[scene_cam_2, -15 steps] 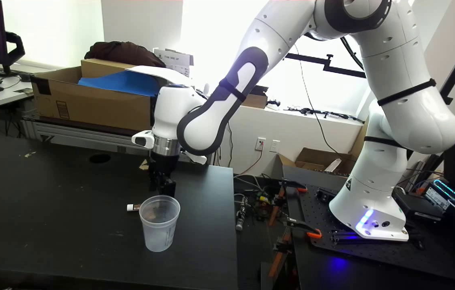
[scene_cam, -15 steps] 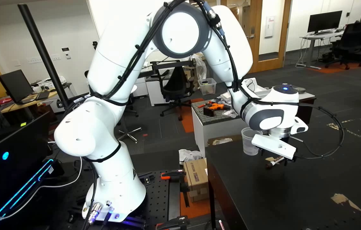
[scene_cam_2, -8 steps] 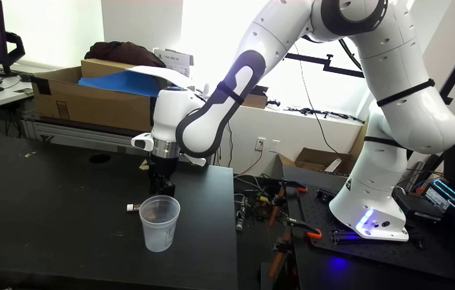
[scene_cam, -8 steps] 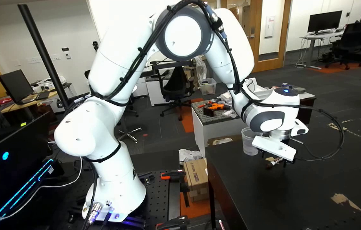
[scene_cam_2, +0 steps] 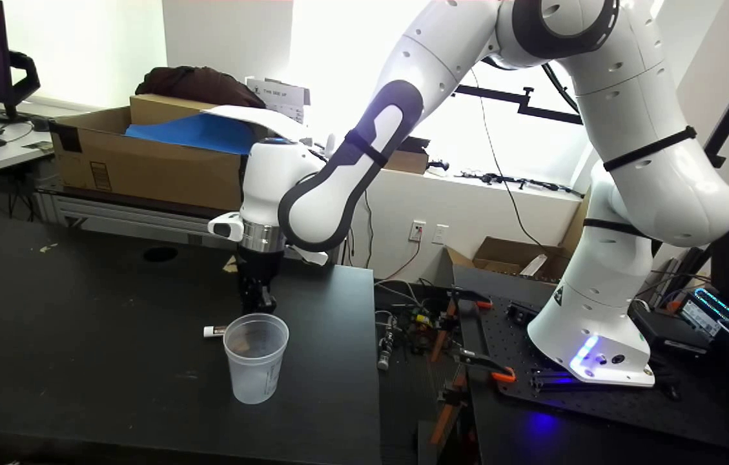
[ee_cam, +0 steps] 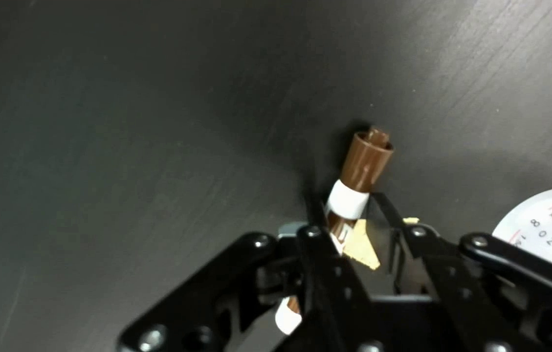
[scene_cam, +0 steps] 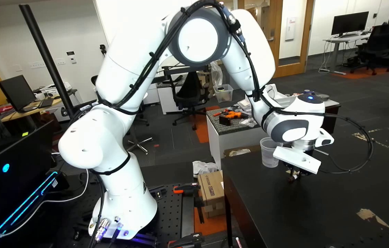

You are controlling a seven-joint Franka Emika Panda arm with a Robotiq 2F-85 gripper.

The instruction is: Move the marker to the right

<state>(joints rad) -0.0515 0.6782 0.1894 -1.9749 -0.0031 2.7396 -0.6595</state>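
Observation:
The marker point(ee_cam: 346, 199), brown with white bands, lies aslant on the black table. In the wrist view its brown end points away, and its white end shows below a finger. My gripper point(ee_cam: 344, 201) is low over it, one finger on each side. The right fingertip meets the marker's edge; beside the blurred left one a thin dark gap seems to show. Whether both press on it I cannot tell. In the exterior views the gripper point(scene_cam: 296, 173) straddles the marker point(scene_cam: 294, 177), mostly hiding it; the white end point(scene_cam_2: 212, 331) peeks out behind the cup.
A translucent plastic cup point(scene_cam_2: 254, 371) stands close to the gripper, also at the right of the wrist view. A tan patch point(ee_cam: 363, 247) lies under the marker, another point(scene_cam: 373, 218) farther along the table. The table's edge point(scene_cam_2: 376, 361) drops off toward the robot base.
The fingers have drawn together around the marker. The marker has turned slightly where it lies. The arm has shifted a little and tilted very slightly.

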